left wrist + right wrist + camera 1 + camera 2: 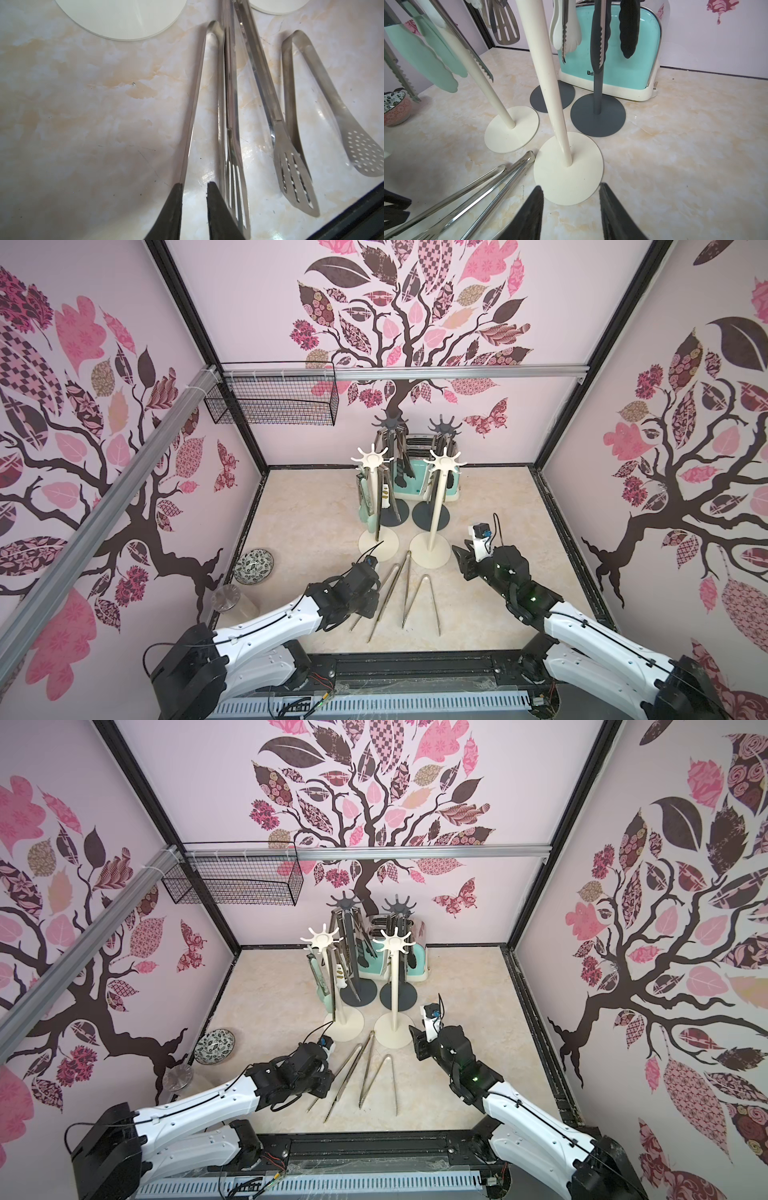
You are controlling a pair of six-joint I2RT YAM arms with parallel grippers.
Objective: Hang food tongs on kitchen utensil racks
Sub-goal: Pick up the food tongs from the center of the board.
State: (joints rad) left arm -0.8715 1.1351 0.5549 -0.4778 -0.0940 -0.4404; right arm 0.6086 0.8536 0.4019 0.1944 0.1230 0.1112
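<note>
In both top views four racks (436,506) stand bunched near the middle of the desk's (519,497) back edge. Two cream ones are in front and two grey ones behind, with a mint toaster (415,489) just behind them. Hung tongs (365,497) dangle from several crowns. Three loose tongs (426,577) of bare steel lie flat, side by side, between the cream bases and the front edge, bends toward the racks. The left gripper (368,611) sits low over the one nearest the left edge. The right gripper (461,562) hovers just beside the cream base nearer the right edge, clear of all tongs. A patterned bowl (253,567) rests by the left edge. In the left wrist view the left gripper (194,184) has its jaws part spread with bare desk between the tips. Both arms of that loose tongs (217,27) run under the jaws, and whether they touch cannot be told. The two others lie beside it, slotted and perforated ends showing. In the right wrist view the right gripper (572,186) has its jaws part spread on nothing, facing a cream rack's (548,83) base. Beyond are the other racks, hung tongs (629,31) with mint, cream and black tips, and the toaster (633,62).
</note>
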